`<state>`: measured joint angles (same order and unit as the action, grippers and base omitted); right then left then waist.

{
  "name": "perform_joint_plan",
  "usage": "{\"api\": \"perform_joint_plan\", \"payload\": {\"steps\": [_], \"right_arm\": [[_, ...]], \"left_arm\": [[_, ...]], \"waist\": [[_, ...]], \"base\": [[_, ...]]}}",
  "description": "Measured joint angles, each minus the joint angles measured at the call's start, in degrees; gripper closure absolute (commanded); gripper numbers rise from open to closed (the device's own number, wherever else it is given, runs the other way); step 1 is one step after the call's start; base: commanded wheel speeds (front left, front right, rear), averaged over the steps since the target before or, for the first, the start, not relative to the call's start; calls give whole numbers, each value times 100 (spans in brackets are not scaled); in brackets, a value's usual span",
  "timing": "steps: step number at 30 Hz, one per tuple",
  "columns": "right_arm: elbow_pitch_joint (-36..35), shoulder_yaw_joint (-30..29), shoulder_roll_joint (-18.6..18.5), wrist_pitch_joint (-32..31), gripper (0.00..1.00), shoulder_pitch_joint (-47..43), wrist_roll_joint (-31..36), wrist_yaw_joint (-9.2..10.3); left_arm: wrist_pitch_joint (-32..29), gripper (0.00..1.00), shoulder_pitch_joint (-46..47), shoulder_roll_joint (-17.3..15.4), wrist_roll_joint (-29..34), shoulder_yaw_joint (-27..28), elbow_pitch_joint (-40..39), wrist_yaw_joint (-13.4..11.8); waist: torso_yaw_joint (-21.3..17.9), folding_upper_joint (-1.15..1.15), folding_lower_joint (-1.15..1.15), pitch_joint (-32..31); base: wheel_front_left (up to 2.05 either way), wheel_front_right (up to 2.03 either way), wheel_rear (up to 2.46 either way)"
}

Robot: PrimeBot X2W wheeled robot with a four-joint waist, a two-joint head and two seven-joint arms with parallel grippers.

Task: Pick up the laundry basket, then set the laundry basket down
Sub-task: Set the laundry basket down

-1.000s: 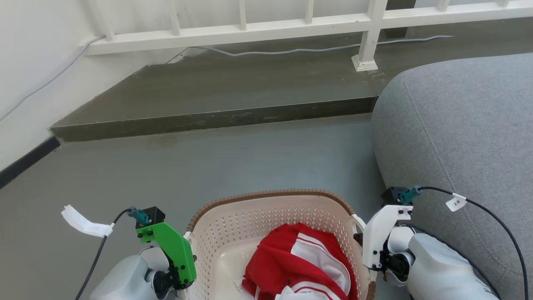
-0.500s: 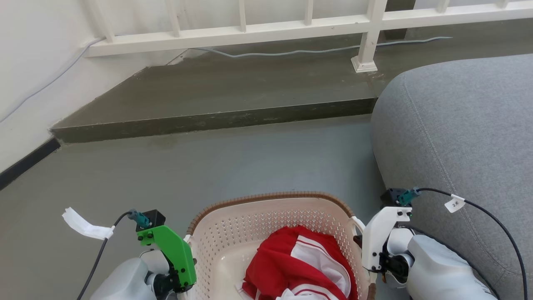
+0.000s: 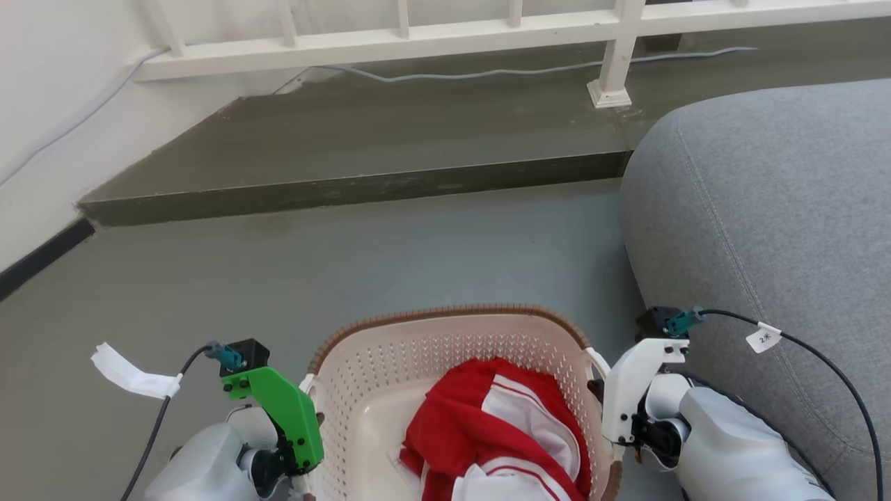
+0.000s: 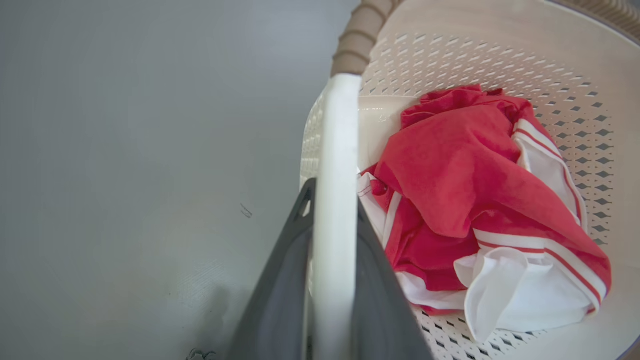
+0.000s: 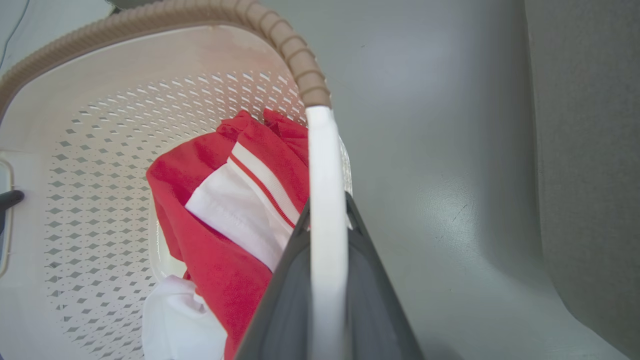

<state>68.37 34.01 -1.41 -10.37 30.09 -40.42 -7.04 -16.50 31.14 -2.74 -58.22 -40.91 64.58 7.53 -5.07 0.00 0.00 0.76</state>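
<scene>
The laundry basket (image 3: 445,314), cream-white and perforated with a brown woven rim, sits at the bottom centre of the head view between both arms. A red and white garment (image 3: 501,431) lies inside it. My left gripper (image 4: 332,200) is shut on the basket's white left handle (image 4: 340,125), which runs between its dark fingers (image 4: 280,280). My right gripper (image 5: 327,210) is shut on the white right handle (image 5: 324,150). In the head view the left gripper (image 3: 306,480) and right gripper (image 3: 612,445) press against the basket's sides, their dark fingertips showing on the inner side of the handles. Whether the basket touches the floor I cannot tell.
A large grey cushion (image 3: 766,209) lies close on the right, next to my right arm. Ahead rises a dark step (image 3: 362,188) with a white railing (image 3: 612,62) and a cable behind it. A white wall (image 3: 42,104) bounds the left. Grey floor (image 3: 348,264) stretches ahead.
The whole head picture has shifted up a little, so the camera has moved. Basket and arms keep their places relative to each other. Both grippers stay shut on the handles.
</scene>
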Motion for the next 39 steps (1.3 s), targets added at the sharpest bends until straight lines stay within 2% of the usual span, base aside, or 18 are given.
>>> {"api": "perform_joint_plan", "payload": {"steps": [8, 19, 39], "right_arm": [[-60, 2, 9, 314, 100, 285, 11, 67], [-166, 4, -16, 824, 100, 756, 167, 189], [-166, 30, -204, 1505, 100, 1276, 313, 268]], "left_arm": [[528, 100, 284, -14, 252, -3, -9, 1], [1296, 100, 797, -38, 608, -120, -60, -78], [1851, 100, 1394, 85, 814, -221, -19, -100]], "waist": [[3, 0, 0, 291], [10, 0, 0, 1023], [148, 0, 1, 2621]], "base": [[0, 0, 0], [0, 0, 0], [0, 0, 0]]}}
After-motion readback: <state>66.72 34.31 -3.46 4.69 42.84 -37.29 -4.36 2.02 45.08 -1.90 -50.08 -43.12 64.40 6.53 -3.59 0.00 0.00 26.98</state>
